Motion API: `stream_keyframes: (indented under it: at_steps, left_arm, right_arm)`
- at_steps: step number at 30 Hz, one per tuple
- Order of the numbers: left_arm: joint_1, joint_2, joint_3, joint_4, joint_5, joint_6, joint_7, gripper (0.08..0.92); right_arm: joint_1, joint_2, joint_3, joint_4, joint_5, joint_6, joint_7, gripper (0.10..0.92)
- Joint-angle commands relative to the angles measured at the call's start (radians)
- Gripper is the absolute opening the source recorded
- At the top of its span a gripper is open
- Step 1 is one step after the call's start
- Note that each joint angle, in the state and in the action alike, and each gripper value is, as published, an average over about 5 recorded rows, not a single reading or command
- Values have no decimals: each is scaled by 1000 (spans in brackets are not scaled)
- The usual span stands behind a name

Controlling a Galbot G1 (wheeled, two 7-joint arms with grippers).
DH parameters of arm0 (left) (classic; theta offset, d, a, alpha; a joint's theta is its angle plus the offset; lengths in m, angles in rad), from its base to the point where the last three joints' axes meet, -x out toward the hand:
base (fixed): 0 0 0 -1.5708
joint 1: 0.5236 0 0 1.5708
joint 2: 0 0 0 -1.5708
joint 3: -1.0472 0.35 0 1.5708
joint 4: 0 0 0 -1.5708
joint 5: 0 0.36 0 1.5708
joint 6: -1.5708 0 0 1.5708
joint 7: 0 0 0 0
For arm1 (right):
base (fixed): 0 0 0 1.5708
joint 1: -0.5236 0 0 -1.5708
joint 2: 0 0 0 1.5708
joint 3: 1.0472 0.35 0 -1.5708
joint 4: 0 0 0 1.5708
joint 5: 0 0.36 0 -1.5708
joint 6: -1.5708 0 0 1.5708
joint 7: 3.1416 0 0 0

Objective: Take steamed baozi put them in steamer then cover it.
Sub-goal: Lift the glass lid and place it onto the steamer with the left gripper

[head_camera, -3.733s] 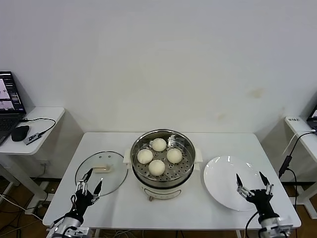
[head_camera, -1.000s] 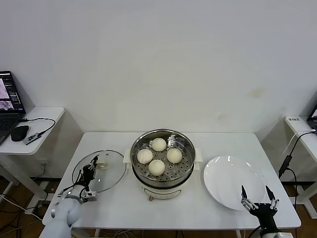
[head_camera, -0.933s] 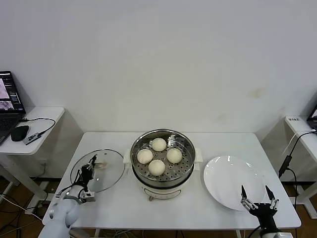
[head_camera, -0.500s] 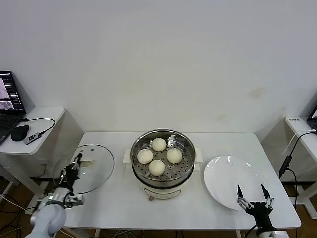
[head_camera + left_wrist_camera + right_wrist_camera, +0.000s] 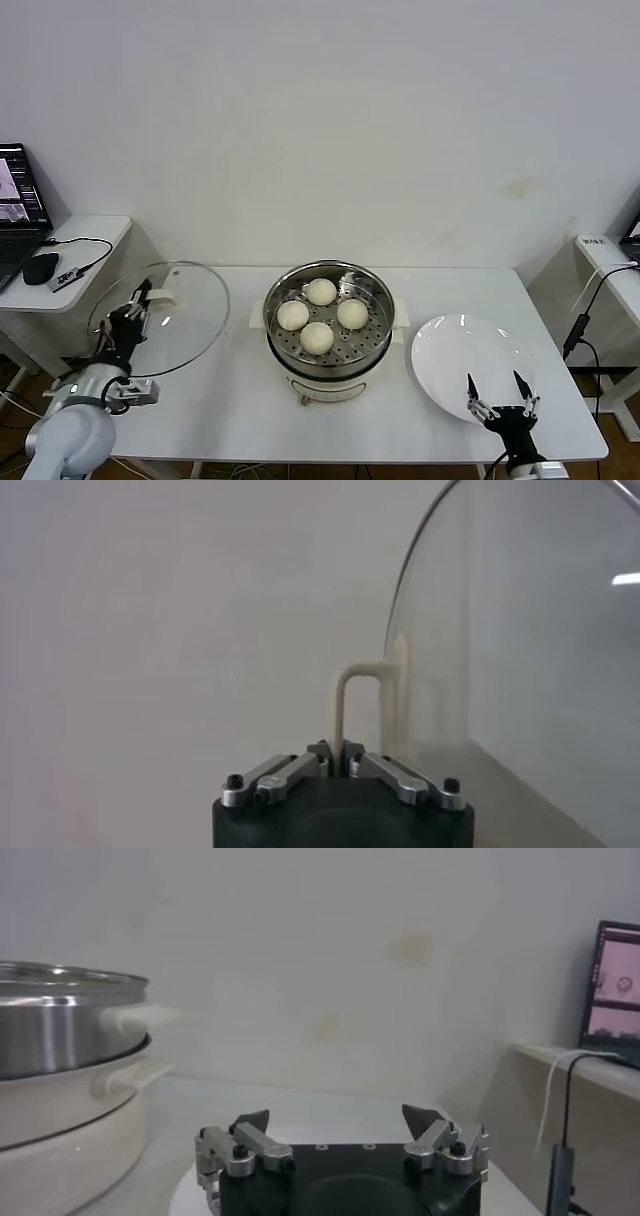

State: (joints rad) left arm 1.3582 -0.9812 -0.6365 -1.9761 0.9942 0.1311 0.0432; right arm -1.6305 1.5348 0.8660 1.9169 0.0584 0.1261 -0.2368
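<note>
Already 4 buns [image 5: 320, 315] sit on the perforated tray inside the steamer [image 5: 375, 345] at the centre of the head view, so the loading part of the task looks finished. What remains is the covering. The glass lid [image 5: 185, 315] is off the table at the left of the frame, tilted up on edge and well apart from the steamer's rim. The left gripper [image 5: 127, 318] pinches the lid's whitish handle [image 5: 358, 705], its fingers pressed together on the bar, as the left wrist view shows. The lid must yet be carried across, levelled and set down on the pot. The right gripper [image 5: 497, 397] waits at the lower right, fingers spread and holding nothing, well above the table by the near edge of the white plate [image 5: 450, 345], which is bare.
</note>
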Motion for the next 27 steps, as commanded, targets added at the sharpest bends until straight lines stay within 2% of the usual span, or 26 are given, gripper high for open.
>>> stream_keyframes:
  at_steps: [1, 5, 13, 20, 27]
  left_arm:
    - [-45, 34, 225, -236, -68, 155, 58, 141]
    - [-101, -9, 357, -215, 19, 199, 83, 141]
    - [-236, -204, 550, -94, 287, 265, 173, 141]
    - [-348, -347, 640, 11, 416, 307, 233, 141]
    - [-393, -417, 665, 64, 506, 321, 281, 141]
  right_arm:
    - [1, 7, -25, -10, -83, 15, 4, 823]
    - [7, 10, -34, -18, -114, 16, 10, 823]
    - [22, 8, -50, -49, -151, 16, 20, 823]
    - [40, 9, -77, -68, -165, 13, 22, 823]
    - [42, 14, -92, -75, -178, 14, 23, 823]
